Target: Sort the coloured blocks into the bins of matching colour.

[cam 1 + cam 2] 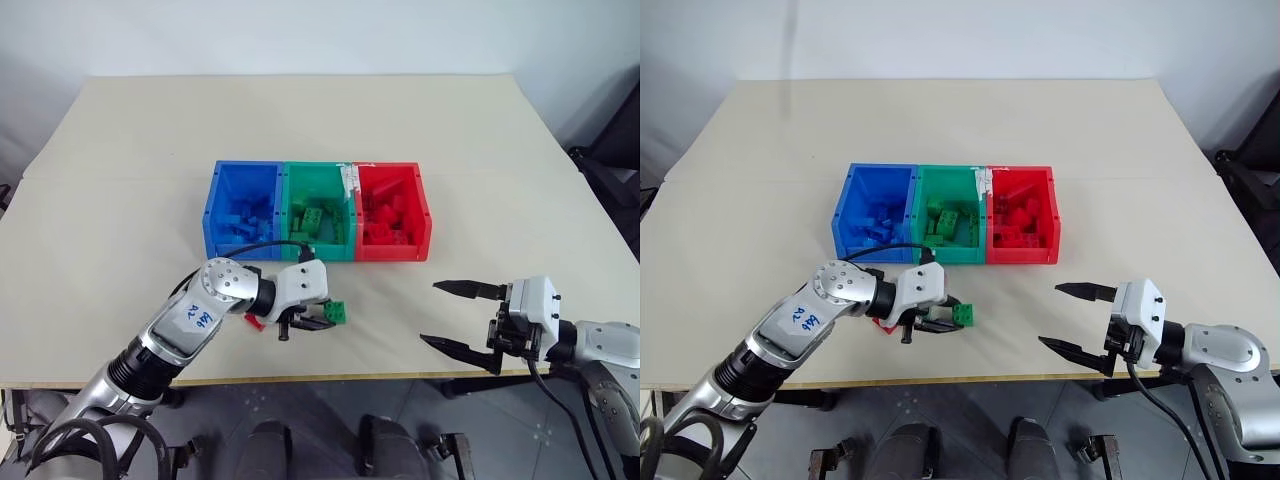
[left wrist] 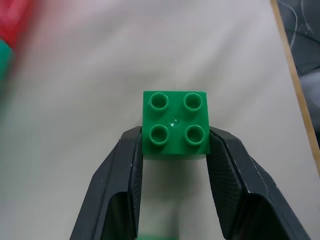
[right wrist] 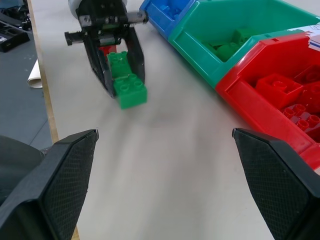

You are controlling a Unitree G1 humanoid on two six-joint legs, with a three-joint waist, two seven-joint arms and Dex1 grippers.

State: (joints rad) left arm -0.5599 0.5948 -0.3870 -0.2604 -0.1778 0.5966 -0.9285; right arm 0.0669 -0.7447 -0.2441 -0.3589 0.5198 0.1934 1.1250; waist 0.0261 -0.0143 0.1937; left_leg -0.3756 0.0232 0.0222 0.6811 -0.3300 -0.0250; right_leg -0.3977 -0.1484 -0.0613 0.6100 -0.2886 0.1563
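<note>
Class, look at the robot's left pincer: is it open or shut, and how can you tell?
Shut. The left pincer has both black fingers pressed against opposite sides of a square green block, which is held above the table.

Green block [image 2: 175, 125] between hand's fingers [image 2: 120, 170]

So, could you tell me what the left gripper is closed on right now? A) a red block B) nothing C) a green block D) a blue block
C: the left gripper has its fingers pressed against both sides of a green block with four studs, above the table.
</note>
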